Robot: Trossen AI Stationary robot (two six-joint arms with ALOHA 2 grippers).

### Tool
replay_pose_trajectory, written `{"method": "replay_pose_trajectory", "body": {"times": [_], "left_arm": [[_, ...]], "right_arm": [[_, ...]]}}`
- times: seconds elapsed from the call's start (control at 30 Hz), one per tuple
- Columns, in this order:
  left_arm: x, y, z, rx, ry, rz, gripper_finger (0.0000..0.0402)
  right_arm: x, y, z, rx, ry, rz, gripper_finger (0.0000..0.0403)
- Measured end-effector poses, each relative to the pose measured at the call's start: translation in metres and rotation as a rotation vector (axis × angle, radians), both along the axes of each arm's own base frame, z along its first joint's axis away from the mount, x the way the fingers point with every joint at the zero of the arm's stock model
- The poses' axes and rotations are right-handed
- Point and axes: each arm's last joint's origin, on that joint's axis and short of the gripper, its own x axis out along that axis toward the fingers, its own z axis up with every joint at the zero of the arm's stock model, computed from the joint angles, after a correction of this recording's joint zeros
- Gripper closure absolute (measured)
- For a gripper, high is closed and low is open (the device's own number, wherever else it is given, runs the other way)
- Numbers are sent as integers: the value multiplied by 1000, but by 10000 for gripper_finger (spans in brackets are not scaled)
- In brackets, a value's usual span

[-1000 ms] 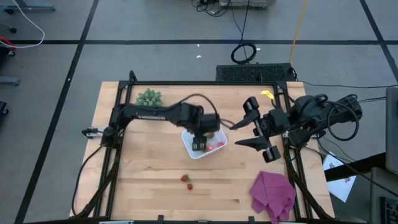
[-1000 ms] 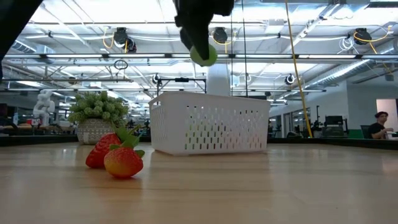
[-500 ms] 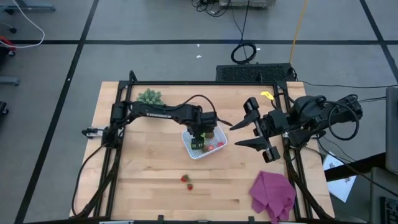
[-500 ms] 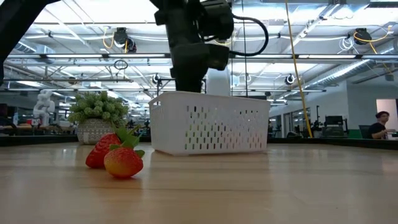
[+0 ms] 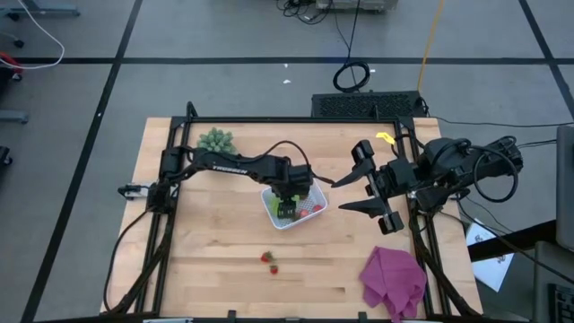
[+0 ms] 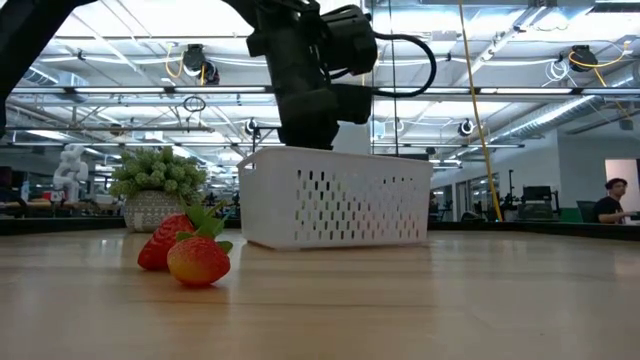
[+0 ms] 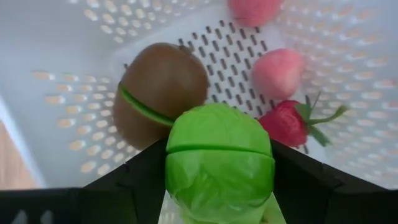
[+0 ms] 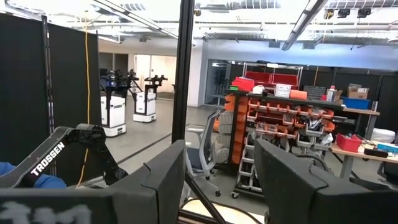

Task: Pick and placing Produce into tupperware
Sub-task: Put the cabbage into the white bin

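Observation:
The white perforated tupperware (image 5: 273,215) (image 6: 335,200) stands near the table's middle. My left gripper (image 5: 287,209) reaches down into it and is shut on a green round produce piece (image 7: 219,158). On the tupperware's floor lie a brown round piece (image 7: 163,92), two pink balls (image 7: 278,71) and a strawberry (image 7: 286,122). In the low view the tupperware wall hides the fingers. Two more strawberries (image 5: 269,260) (image 6: 190,255) rest on the table nearer the near edge. My right gripper (image 5: 339,194) (image 8: 221,180) is open, waiting right of the tupperware. My left gripper holds the green round piece pinched between its two fingers (image 7: 140,180), one on each side of the piece's middle (image 7: 186,168). The fingers come from above, pointing down into the tupperware. The piece hangs just over the brown piece; whether they touch, I cannot tell.
A spiky green plant (image 5: 215,140) (image 6: 155,180) stands at the table's far left. A purple cloth (image 5: 393,280) lies at the near right corner. Bare wood spreads along the near and left sides. A person (image 6: 610,198) sits far off in the room.
My left gripper has gone down from above the tupperware into it, carrying the green piece. A second ago the piece showed above the rim in the low view; now the wall hides it. My right arm has kept still.

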Motion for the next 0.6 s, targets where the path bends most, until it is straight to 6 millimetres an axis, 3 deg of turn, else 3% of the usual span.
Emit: {"method": "replay_pose_trajectory", "body": {"times": [0.6], "left_arm": [[5, 1, 2, 32, -51, -33, 142]], "right_arm": [[0, 0, 0, 1, 1, 0, 223]]}}
